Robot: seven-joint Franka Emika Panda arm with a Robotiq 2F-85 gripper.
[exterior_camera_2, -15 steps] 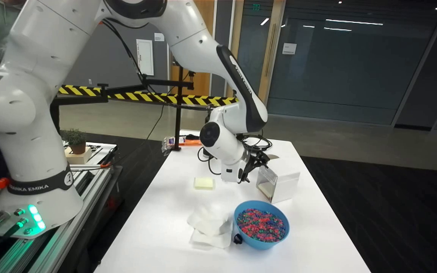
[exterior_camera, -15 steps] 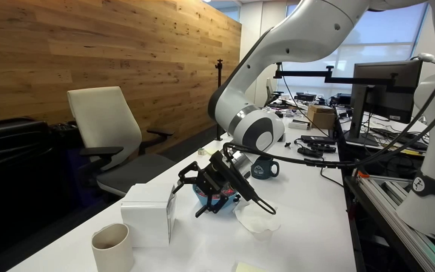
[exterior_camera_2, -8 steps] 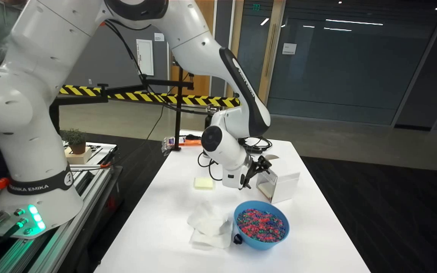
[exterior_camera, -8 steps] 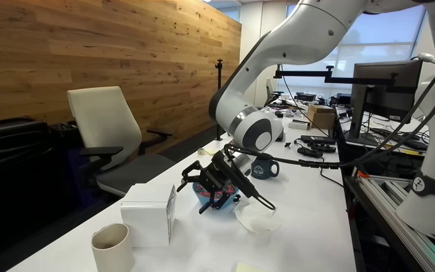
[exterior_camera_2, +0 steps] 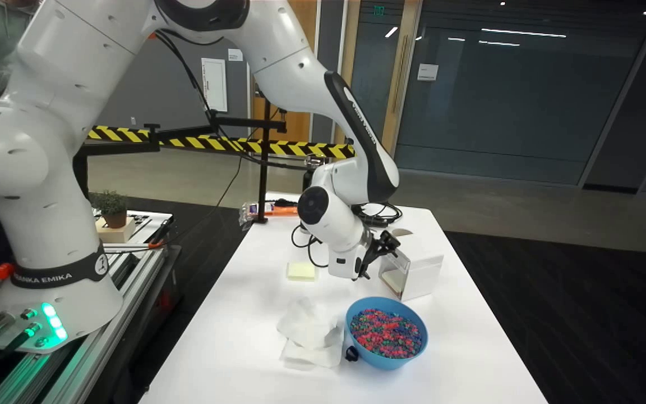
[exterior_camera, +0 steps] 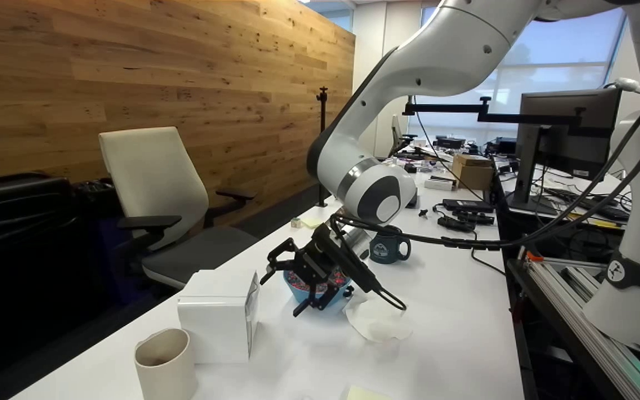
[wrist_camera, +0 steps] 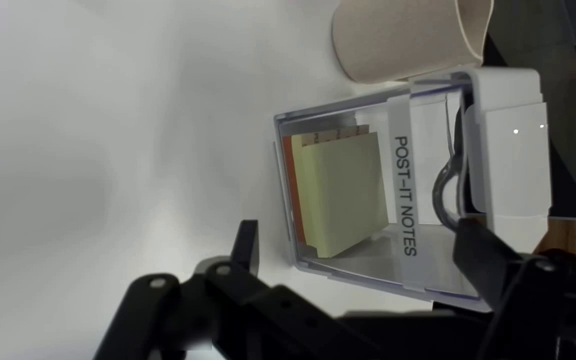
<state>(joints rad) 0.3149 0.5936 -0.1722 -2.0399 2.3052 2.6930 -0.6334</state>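
My gripper [exterior_camera: 280,296] is open with nothing held between its fingers, tilted down toward a white box [exterior_camera: 214,328]. In the wrist view the box's clear front carries a label [wrist_camera: 405,200] reading POST-IT NOTES. Behind that front lies a stack of yellow sticky notes [wrist_camera: 350,195], with an orange-red one at the stack's edge. The two fingers show on either side of the box's lower part in the wrist view, one overlapping its lid end. No contact with the box can be made out. A beige cup [wrist_camera: 398,40] stands beside the box.
A blue bowl [exterior_camera_2: 382,363] of coloured beads stands near the box, with thin paper sheets [exterior_camera_2: 312,336] beside it. A yellow note pad [exterior_camera_2: 301,271] lies on the white table. A dark mug [exterior_camera: 385,248] and black cables [exterior_camera_2: 379,213] are also on it.
Over the first half second the gripper shifted slightly away from the box and a little toward the bowl. Since then it has stayed almost still, open throughout. The objects have not moved.
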